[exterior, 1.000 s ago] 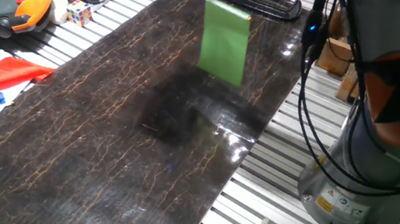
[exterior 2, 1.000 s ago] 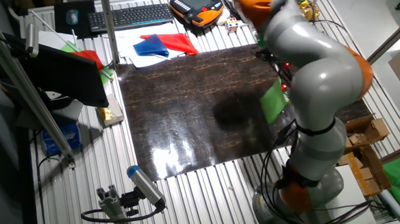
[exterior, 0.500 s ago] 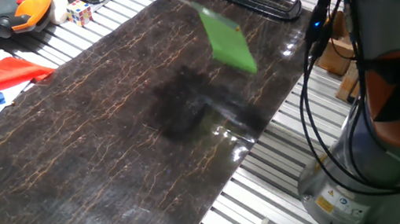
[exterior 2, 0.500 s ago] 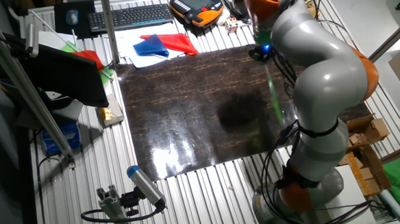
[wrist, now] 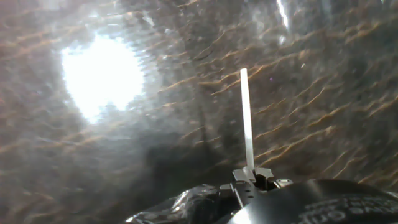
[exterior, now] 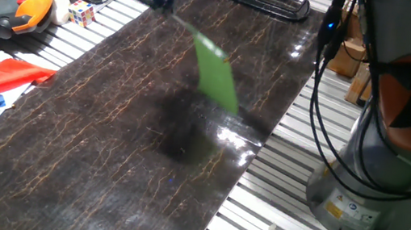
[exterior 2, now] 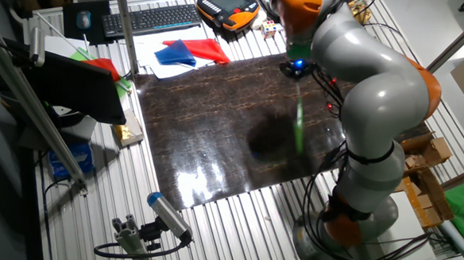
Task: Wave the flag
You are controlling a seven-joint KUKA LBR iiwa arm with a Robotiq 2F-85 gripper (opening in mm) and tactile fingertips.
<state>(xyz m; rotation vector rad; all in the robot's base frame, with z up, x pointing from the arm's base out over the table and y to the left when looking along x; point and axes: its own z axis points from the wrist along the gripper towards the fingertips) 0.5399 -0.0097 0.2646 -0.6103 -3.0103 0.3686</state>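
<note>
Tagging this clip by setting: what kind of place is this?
Probably a robotics lab bench: a slotted aluminium table, a teach pendant, a keyboard, and cabling running down the robot arm.

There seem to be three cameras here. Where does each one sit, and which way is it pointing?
One fixed view: raised above the table's end, looking along the dark tabletop at the green flag; arm base at right.
The other fixed view: high up, looking down on the tabletop; whole arm visible, flag edge-on.
Hand view: on the end effector, looking down the white stick at the tabletop.
Both fixed views share the red cloth.
</note>
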